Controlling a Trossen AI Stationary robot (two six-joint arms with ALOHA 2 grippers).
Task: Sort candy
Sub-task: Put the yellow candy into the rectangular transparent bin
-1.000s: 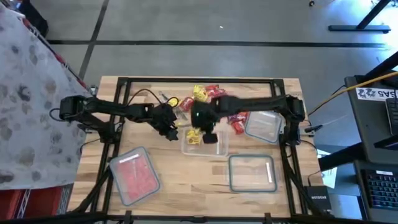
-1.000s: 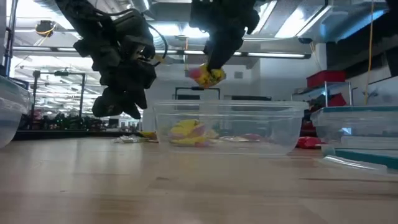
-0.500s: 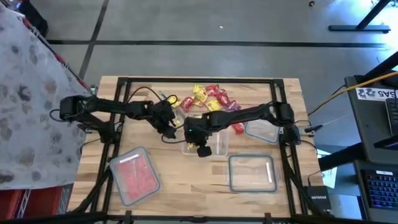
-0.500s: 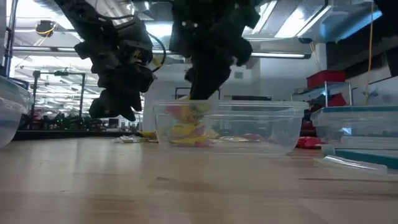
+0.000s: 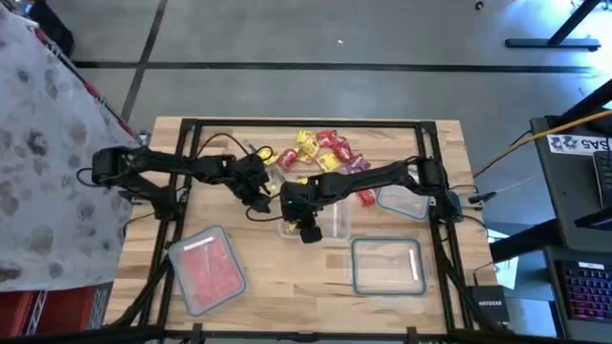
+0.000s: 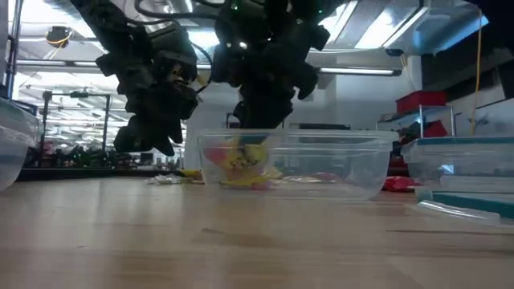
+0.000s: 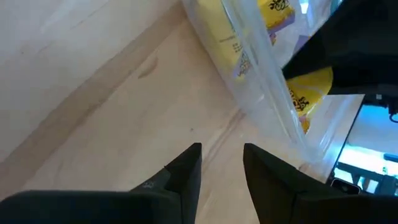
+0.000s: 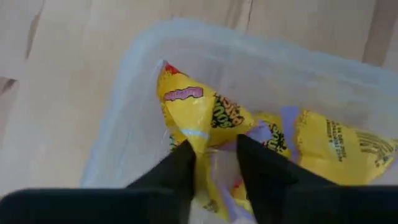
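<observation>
Right now the right gripper is reaching down into the clear middle container, its two fingers open around a yellow candy packet that is inside the container's wall. Other yellow packets are lying in the same container beside it. The left gripper is hovering just outside that container's wall, over bare wooden table, its fingers spread a little with nothing between them.

As for progress, I judge the sorting to be partly done: the lidded container near the table's front left is holding red pieces, the middle one is taking yellow, and a loose pile of candy, red, yellow and purple, is waiting at the far side of the table. Two more containers on the right are looking empty, though I cannot be sure.

Only the right wrist view is showing the right fingers' opening; the high view is hiding it under the arm. The low view is showing how deep the packet is sitting below the rim, while the left wrist view alone is showing the left fingers apart.
</observation>
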